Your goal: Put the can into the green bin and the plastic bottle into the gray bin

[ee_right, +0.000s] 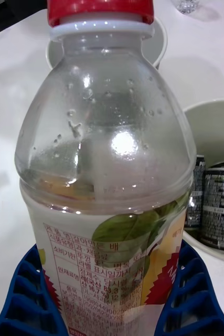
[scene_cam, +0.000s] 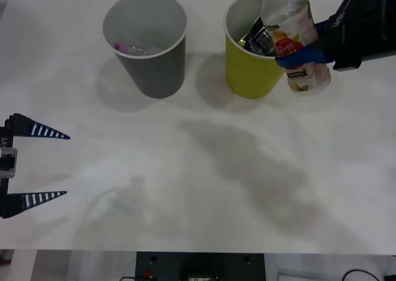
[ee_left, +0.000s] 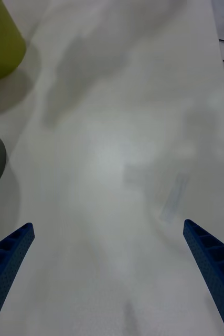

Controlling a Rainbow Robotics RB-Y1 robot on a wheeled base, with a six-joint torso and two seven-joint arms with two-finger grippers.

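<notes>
Bottle first: from the front we see the plastic bottle, red cap up, clamped in our right gripper and held in the air just beside the green bin, overlapping its rim. A dark can already lies inside that bin. The gray bin stands apart, toward our left. Our left gripper waits spread wide and empty at the table's near left edge.

Right wrist: blue fingers squeeze the label low on the bottle; cans sit in the pale bin beyond.

Left wrist: bare table, both bins at the edge.

Risk, we judge: letting go here drops the bottle into the wrong bin, or carrying it across clips a rim and tips a bin.
</notes>
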